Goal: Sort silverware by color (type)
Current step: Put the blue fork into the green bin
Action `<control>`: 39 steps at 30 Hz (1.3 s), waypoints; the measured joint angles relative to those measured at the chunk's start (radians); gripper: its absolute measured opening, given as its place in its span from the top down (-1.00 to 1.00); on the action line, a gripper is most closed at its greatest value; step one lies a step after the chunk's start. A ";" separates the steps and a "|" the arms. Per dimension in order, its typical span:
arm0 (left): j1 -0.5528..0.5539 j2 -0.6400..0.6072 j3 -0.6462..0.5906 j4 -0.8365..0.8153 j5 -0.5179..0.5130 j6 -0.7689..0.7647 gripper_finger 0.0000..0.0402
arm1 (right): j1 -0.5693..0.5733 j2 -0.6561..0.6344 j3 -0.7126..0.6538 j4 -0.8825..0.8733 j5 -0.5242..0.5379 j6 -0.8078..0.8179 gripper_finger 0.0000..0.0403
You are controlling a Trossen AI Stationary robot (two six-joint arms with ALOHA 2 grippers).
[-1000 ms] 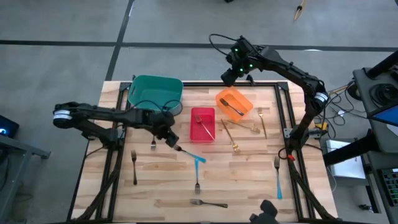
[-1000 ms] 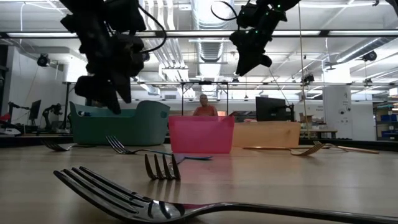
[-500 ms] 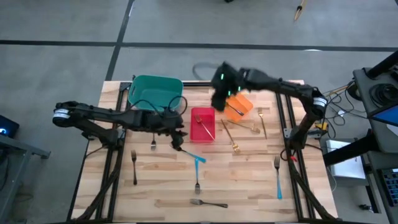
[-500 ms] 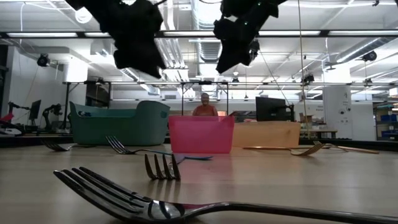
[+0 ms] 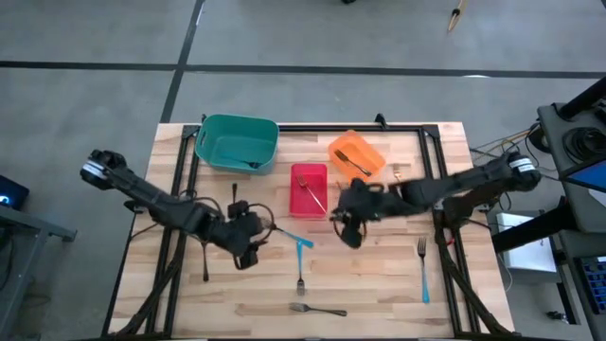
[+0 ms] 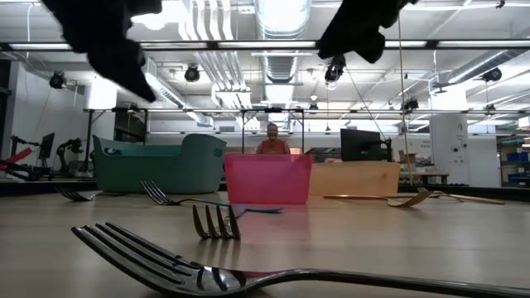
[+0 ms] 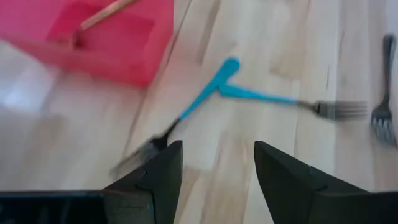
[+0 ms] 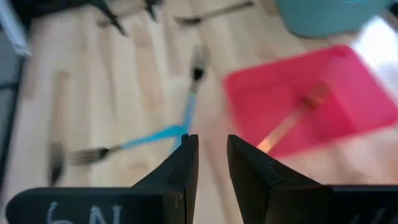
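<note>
Now the pair of light-blue-handled forks (image 5: 299, 244) lies crossed on the tabletop (image 5: 379, 284) just in front of the red bin (image 5: 308, 190), exactly where it lay a second ago, so neither has been lifted.

The left gripper (image 5: 248, 254) was close to the red bin's front left corner, by the tines of one of these forks. It has since dropped back, farther from the bin on that same side. In its wrist view the fingers (image 7: 155, 177) are partly open and empty, with both blue forks ahead of them.

The right gripper (image 5: 350, 231) has made the larger move. It has left the orange bin (image 5: 357, 156) beyond the red bin and now hovers off the red bin's front right corner. Its fingers (image 8: 186, 163) are parted only narrowly, holding nothing, and face the blue pair.

A gold fork (image 5: 310, 192) already rests inside the red bin, and a dark-handled fork (image 5: 352, 166) lies in the orange bin.

Judging by this, both arms now frame the blue forks, and they look like the next pickup. Which arm takes them I cannot tell, and the crossed handles may make a clean grasp awkward.
</note>
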 joint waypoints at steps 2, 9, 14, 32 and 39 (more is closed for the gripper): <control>-0.015 -0.002 -0.030 0.007 -0.014 -0.039 0.11 | 0.047 0.002 -0.064 0.134 0.015 0.033 0.63; -0.020 -0.001 -0.202 0.166 -0.077 -0.063 0.11 | 0.095 0.146 -0.145 0.489 0.089 0.053 0.63; -0.010 -0.001 -0.290 0.265 -0.147 -0.095 0.11 | 0.080 0.273 -0.061 0.488 0.091 0.052 0.63; 0.051 -0.001 -0.442 0.435 -0.322 -0.097 0.11 | 0.033 0.672 0.420 0.081 0.199 0.003 0.63; 0.056 -0.001 -0.444 0.445 -0.400 -0.072 0.11 | 0.007 0.805 0.550 0.013 0.181 0.008 0.63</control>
